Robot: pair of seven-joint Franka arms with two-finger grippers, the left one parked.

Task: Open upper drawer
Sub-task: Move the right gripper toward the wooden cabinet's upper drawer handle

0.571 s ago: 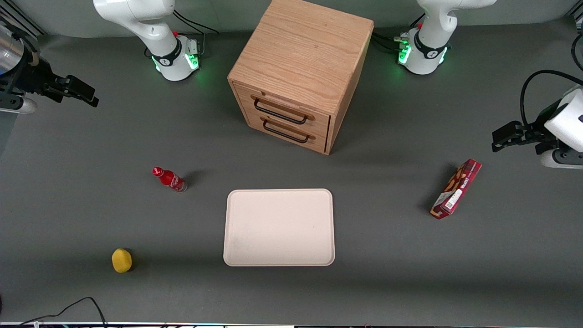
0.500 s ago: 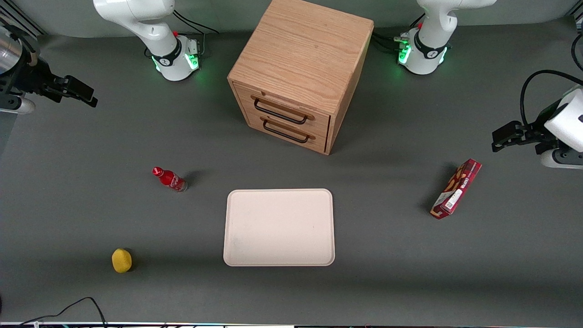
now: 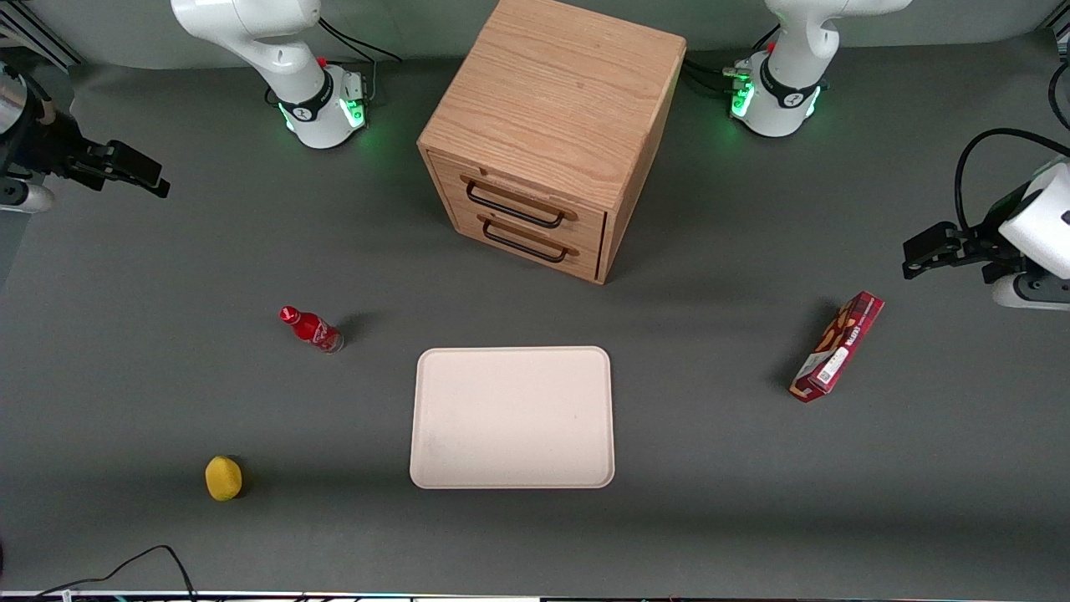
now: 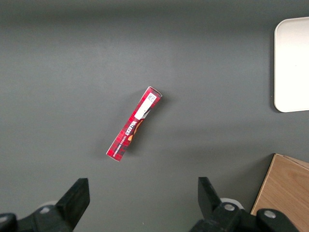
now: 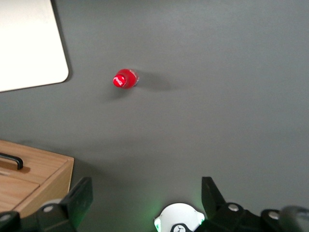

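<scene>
Oak cabinet (image 3: pixel 552 125) sits mid-table between the arm bases, closed front angled toward the front camera and slightly the working arm's end. Upper drawer (image 3: pixel 518 199), just above lower drawer (image 3: pixel 527 238), is shut; its black wire handle (image 3: pixel 513 207) runs horizontal along the face. Gripper (image 3: pixel 138 171), fingers spread and empty, hangs well apart, toward the working arm's end, above bare table. Pull should go straight out from the face.

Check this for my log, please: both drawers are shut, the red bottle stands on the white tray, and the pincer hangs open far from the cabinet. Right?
One slip: the red bottle stands on the bare table beside the white tray, not on it, as the front view shows. The upper drawer and lower drawer are shut, and the pincer hangs open far from the cabinet.
</scene>
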